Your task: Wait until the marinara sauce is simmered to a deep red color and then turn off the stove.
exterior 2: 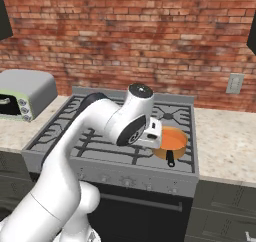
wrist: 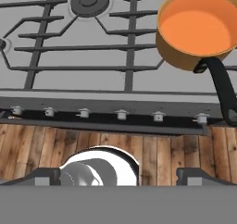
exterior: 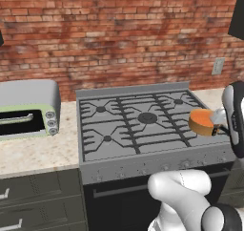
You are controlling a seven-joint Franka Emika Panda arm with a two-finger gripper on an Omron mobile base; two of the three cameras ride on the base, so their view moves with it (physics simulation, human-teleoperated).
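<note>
From the left base view I've got the gas range [exterior: 138, 130] dead ahead, grey steel with dark grates, sitting against a brick wall. The little copper saucepan [exterior: 202, 122] is on the front right burner, and my arm's wrist is right next to it at the frame edge. There's a grey-and-green toaster oven [exterior: 28, 110] on the surface [exterior: 33, 153] off to the left of the range.

Right base view: the arm bends over the front of the range [exterior 2: 100, 171], and the saucepan [exterior 2: 171, 142] sits just past the wrist on the front right burner, dark handle pointing toward the front edge. The marinara sauce [exterior 2: 172, 139] looks plain orange here. A wall outlet [exterior 2: 234, 83] is on the bricks to the right.

Hand view looks down over the front edge. The claw [wrist: 118, 176] is wide open, fingertips well apart with nothing between them, hanging above the wooden floor [wrist: 152, 149]. The row of knobs [wrist: 121, 115] runs across just beyond it. The saucepan [wrist: 185, 56] is up top right, sauce [wrist: 196, 31] smooth and orange, handle reaching over the front rim.
</note>
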